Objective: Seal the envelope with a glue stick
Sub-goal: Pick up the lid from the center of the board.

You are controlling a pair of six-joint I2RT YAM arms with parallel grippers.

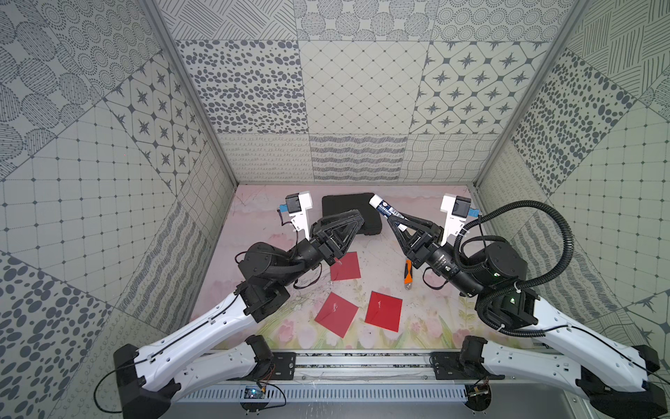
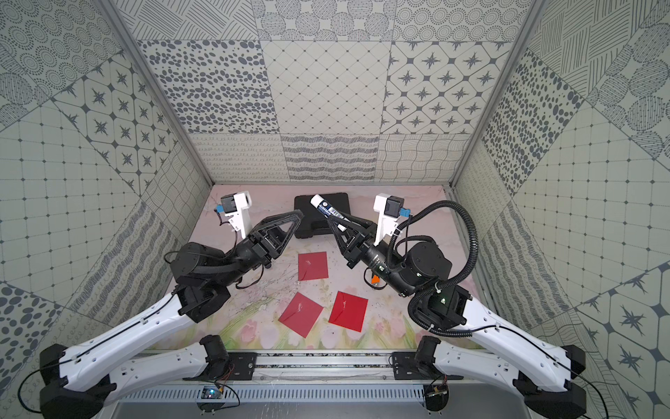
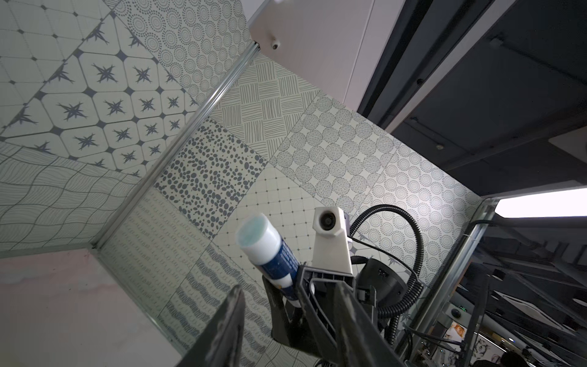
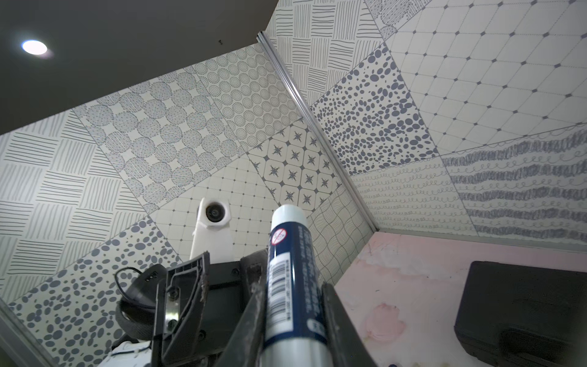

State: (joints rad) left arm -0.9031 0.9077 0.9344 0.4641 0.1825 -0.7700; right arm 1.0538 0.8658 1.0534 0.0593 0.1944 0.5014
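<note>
your right claw (image 1: 393, 217) is clamped on the short glue stick with the navy printed label and white ends (image 1: 384, 208). the right wrist view shows it (image 4: 292, 270) pinched between both fingers around its lower body. the stick is lifted off the pale pink floral surface (image 1: 427, 319) and tilted. its capped end, pale blue-white in the left wrist view (image 3: 270, 251), points up and toward the back edge. in both top views it hangs over the middle of the back edge, overlapping or just beside the black rectangular hard case (image 1: 337, 203) that lies there.

your left claw (image 1: 357, 217) is also raised, over the same case, tips turned toward the stick. it is near the stick and not touching it. in the left wrist view its two fingers stand moderately apart and nothing sits between them.

three square red paper envelopes lie flat on the surface. one (image 1: 345, 266) is about at the centre, partly under your left wrist. the other two (image 1: 336, 313) (image 1: 383, 311) sit side by side nearer the front edge, slightly apart. the adjustable wrench with the orange and black handle (image 1: 408, 274) lies between the centre and the right edge, partly under your right arm. it is apart from the envelopes.
</note>
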